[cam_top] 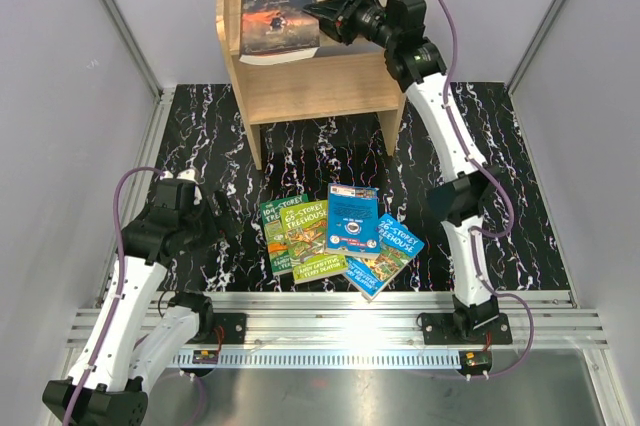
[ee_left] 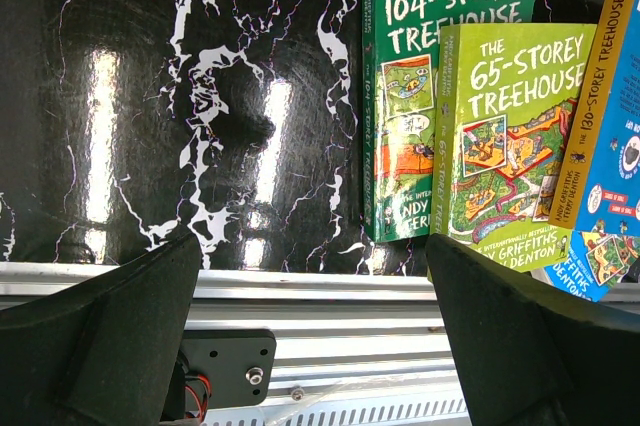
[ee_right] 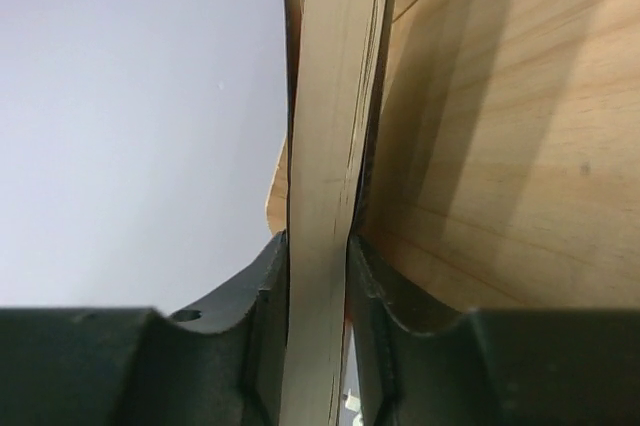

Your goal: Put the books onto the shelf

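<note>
1. Note the right gripper pinched narrow on the 3 o'clock edge of A Tale of Two Cities, with the page block sandwiched between both fingers in the wrist view.
2. Find that book at 12 o'clock of the table, cover up, over the top tier of the shelf. Cannot tell whether resting fully or hanging just above the wood.
3. Lower until the whole underside lies flat, then nudge toward 12 o'clock so no corner overhangs the 6 o'clock edge.
4. Open only once the weight sits on the wood. Withdraw level toward 3 o'clock, to avoid dragging the cover along.
5. Leave the left gripper as is: fingers spread wide, holding nothing, hovering at 8 o'clock over the black marbled mat.
6. Expect four paperbacks left to go, fanned and overlapping at 6 o'clock of the mat. Pick from the top of the overlap first.
</note>
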Robot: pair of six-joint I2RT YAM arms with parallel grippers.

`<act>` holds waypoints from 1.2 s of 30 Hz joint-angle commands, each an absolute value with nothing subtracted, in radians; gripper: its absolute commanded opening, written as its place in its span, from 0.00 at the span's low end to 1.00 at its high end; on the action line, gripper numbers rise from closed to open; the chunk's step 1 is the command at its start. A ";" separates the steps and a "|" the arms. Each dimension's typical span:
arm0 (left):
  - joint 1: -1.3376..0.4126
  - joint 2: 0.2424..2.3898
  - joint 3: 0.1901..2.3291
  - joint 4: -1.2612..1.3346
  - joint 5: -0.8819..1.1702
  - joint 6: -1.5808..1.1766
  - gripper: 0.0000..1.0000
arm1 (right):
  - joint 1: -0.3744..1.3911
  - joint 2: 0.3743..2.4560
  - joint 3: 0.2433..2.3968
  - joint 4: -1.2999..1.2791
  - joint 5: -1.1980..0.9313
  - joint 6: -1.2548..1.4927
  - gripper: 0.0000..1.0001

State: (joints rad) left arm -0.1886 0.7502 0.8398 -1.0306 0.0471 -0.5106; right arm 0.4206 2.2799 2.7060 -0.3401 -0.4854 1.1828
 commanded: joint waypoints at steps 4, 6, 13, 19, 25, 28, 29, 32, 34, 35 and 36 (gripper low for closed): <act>-0.192 0.755 0.834 -1.009 0.032 -0.515 0.99 | 0.502 2.349 2.734 -0.175 -0.445 1.241 0.63; -0.190 0.756 0.833 -1.008 0.035 -0.515 0.99 | 0.511 2.353 2.732 -0.172 -0.442 1.239 0.97; -0.189 0.762 0.831 -1.003 0.046 -0.512 0.99 | 0.512 2.330 2.718 -0.222 -0.434 1.195 1.00; -0.189 0.769 0.830 -1.005 0.052 -0.508 0.99 | 0.473 2.200 2.589 -0.379 -0.388 1.069 1.00; -0.190 0.765 0.830 -1.000 0.055 -0.508 0.99 | 0.416 2.091 2.579 -0.670 -0.223 0.873 1.00; -0.189 0.765 0.830 -1.000 0.057 -0.506 0.99 | 0.405 2.048 2.569 -0.738 -0.163 0.827 1.00; -0.190 0.765 0.830 -1.002 0.058 -0.506 0.99 | 0.403 2.033 2.569 -0.765 -0.141 0.818 1.00; -0.190 0.764 0.830 -1.000 0.063 -0.506 0.99 | 0.403 2.004 2.557 -0.808 -0.127 0.808 1.00; -0.189 0.761 0.828 -1.000 0.063 -0.505 0.99 | 0.403 1.982 2.525 -0.805 -0.141 0.818 1.00; -0.189 0.758 0.828 -1.000 0.064 -0.503 0.99 | 0.406 1.952 2.478 -0.793 -0.161 0.822 0.95; -0.189 0.756 0.830 -1.000 0.064 -0.505 0.99 | 0.411 1.936 2.447 -0.781 -0.173 0.827 0.91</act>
State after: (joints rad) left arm -0.1886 0.7677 0.8276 -1.0298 0.0494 -0.5098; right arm 0.3973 1.9842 2.5225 -0.6590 -0.1909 0.8639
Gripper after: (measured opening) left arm 0.987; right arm 0.939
